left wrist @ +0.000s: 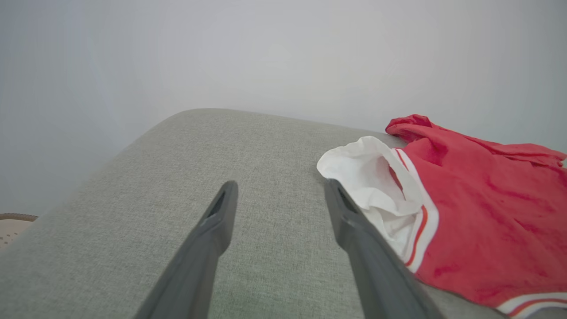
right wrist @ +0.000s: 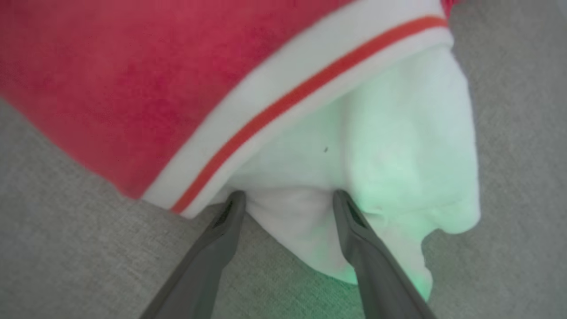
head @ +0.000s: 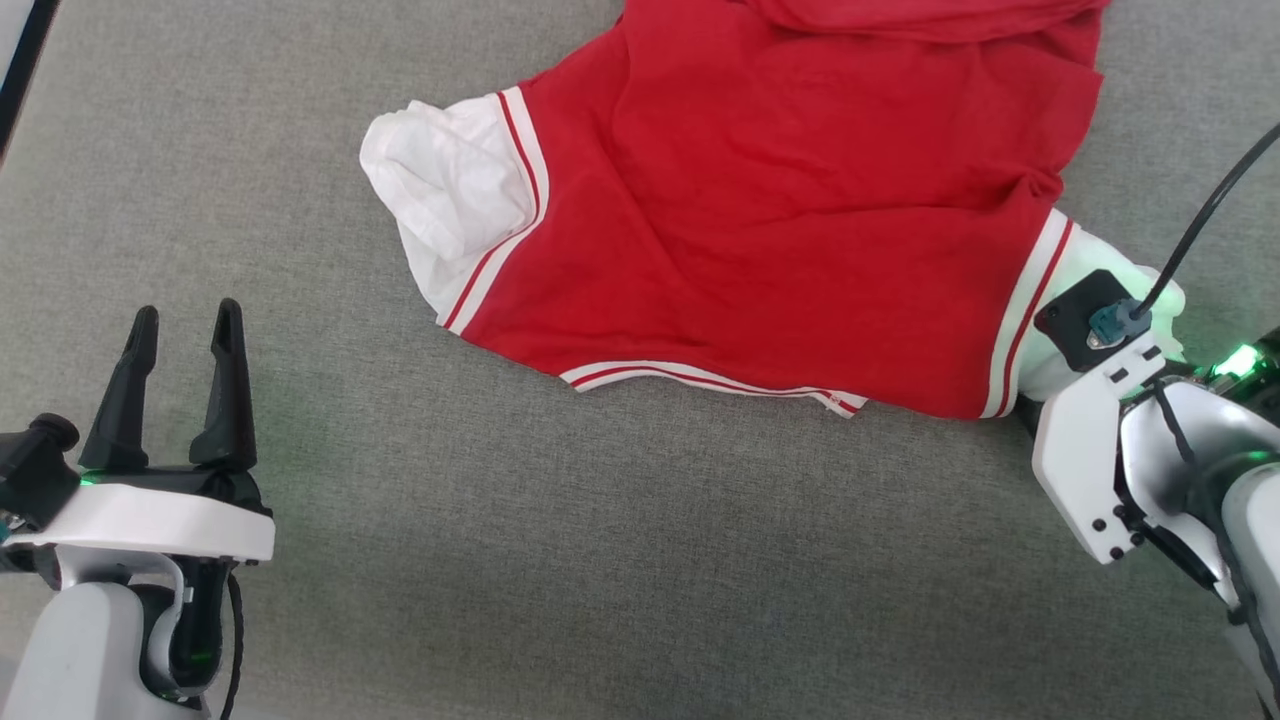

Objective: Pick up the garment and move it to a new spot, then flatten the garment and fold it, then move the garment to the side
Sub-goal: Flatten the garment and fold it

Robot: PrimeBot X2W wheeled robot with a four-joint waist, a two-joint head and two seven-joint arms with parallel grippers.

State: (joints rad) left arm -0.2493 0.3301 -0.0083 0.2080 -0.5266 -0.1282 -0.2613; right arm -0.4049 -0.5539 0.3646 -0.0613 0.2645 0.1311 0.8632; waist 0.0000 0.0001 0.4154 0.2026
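No text, label, brand, number or sign can be read anywhere; the garment (head: 800, 200) shows plain red cloth.

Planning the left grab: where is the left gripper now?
In the head view's lower left, the left gripper is open over the grey surface, short of the nearest white sleeve.

Looking onto grey woven cloth (head: 620, 560), lying flat and rounding off at a far corner. Backing onto a plain pale wall (left wrist: 274, 48). Ending beside a dark strip (head: 25, 70); showing a tan rim (left wrist: 15, 219) past another edge.
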